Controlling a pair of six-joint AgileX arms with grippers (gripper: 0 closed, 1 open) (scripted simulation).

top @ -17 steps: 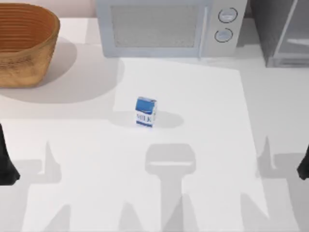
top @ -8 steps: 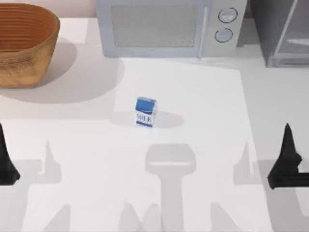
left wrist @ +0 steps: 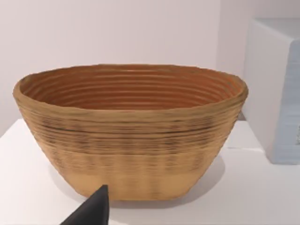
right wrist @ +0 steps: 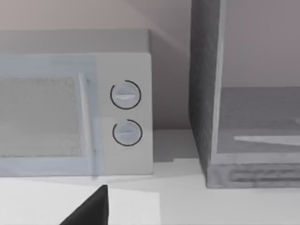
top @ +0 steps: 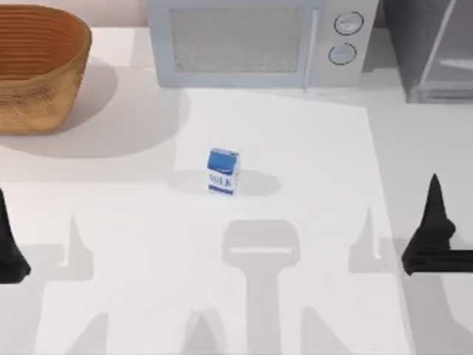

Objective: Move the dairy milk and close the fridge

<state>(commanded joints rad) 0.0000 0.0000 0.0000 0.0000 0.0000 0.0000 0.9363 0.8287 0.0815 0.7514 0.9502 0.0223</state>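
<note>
Nothing done yet — the dairy milk [top: 223, 171] stands untouched mid-table, the fridge [top: 432, 48] open, the right gripper [top: 432, 229] well off — its fingers' spread I cannot tell.

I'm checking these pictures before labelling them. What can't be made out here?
- fridge: cut off by the top view's right and upper edges; whether its door is open cannot be told.
- right end effector: partly cut by the top view's right edge; finger state unclear.
- left end effector: cut off at the top view's left edge.
- dairy milk: only "MILK" is readable; finer print is too small.
</note>
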